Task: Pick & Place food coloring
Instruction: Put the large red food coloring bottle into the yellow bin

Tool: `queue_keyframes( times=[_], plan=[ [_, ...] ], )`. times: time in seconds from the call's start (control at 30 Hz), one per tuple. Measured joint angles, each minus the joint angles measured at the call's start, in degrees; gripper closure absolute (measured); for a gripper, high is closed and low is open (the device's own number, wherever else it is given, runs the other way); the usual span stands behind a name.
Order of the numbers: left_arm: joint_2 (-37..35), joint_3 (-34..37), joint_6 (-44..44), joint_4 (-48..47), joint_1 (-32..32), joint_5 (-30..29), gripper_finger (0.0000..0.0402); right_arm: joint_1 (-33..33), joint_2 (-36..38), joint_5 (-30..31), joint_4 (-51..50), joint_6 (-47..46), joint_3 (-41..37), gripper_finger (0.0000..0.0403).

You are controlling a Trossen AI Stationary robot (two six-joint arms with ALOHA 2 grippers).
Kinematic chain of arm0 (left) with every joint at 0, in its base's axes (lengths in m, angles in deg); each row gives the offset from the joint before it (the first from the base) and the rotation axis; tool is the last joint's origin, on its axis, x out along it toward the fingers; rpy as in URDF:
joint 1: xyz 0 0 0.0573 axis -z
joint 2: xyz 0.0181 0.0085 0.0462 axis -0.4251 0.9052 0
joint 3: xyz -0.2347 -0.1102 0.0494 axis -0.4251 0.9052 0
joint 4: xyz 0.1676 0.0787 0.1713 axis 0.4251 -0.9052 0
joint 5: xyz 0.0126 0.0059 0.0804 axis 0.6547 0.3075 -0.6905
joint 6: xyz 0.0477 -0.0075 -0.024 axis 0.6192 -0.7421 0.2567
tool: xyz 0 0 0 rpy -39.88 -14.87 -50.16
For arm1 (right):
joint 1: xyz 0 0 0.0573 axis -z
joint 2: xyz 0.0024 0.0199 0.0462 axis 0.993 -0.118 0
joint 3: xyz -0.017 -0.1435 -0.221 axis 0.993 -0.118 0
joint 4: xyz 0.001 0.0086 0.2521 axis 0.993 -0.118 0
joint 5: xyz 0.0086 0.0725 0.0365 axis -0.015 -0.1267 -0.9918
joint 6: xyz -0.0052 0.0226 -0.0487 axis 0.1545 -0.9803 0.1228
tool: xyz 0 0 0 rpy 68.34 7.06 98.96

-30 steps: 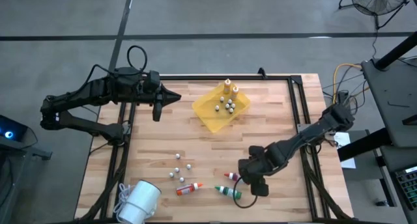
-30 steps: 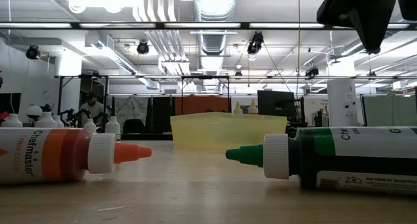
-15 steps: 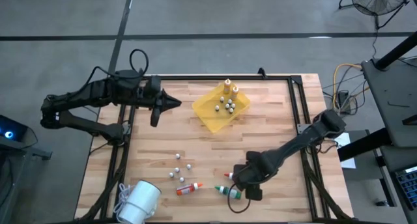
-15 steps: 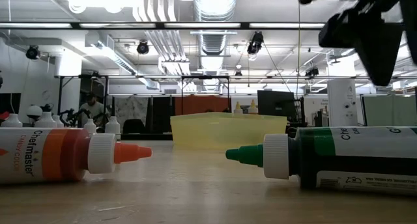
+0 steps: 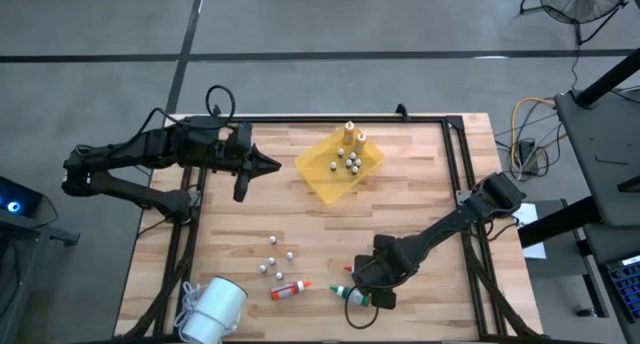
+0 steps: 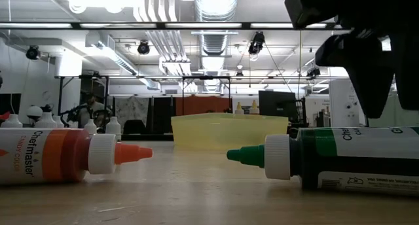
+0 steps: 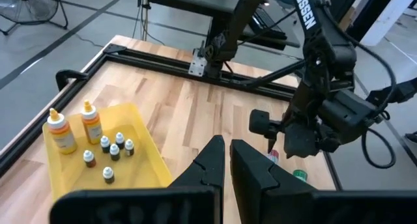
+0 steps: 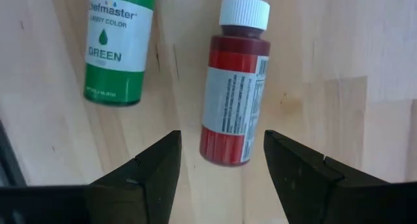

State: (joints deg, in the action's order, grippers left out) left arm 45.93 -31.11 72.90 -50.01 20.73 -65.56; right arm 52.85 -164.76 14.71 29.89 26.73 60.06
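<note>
Counting 5 food coloring bottles [image 5: 290, 290], 2 in tray [image 5: 318, 185]

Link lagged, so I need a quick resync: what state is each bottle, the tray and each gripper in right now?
Right gripper: open, hovering above the red bottle, not gripping.
Red bottle: lying on the table.
Green bottle: lying beside the red one.
Orange bottle: lying flat.
Yellow tray: holds two upright bottles.
Left gripper: shut, empty, above the table.
</note>
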Motion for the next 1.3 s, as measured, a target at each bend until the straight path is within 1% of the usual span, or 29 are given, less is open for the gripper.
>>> queue_keyframes(
  times=[0.13, 0.47, 0.63, 1.13, 1.23, 1.3],
  plan=[
    [-0.22, 0.0, 0.01, 0.38, 0.0, -0.03, 0.0401, 0.06, -0.02, 1.09, 0.87, -0.31, -1.85, 0.0193],
    [-1.12, 0.0, -0.31, 0.99, 0.0, -0.11, 0.0401, 0.07, 0.04, 0.43, 5.77, -0.68, -4.32, 0.0193],
    [-1.16, 0.0, -0.59, 1.05, 0.0, -0.11, 0.0401, 0.55, 0.07, 0.21, 6.89, -1.6, -7.05, 0.0193],
    [-1.15, 0.0, -0.79, 1.03, 0.0, -0.11, 0.0401, 2.47, 0.35, -3.56, 13.89, -2.59, -12.43, 0.0193],
    [-1.14, 0.0, -0.79, 1.04, -0.02, -0.1, 0.0401, 2.6, 0.35, -3.71, 13.92, -3.15, -12.52, 0.0204],
    [-1.14, 0.0, -0.79, 1.08, -0.02, -0.09, 0.0401, 2.6, 0.29, -3.78, 13.48, -3.06, -12.22, 0.0223]
  ],
)
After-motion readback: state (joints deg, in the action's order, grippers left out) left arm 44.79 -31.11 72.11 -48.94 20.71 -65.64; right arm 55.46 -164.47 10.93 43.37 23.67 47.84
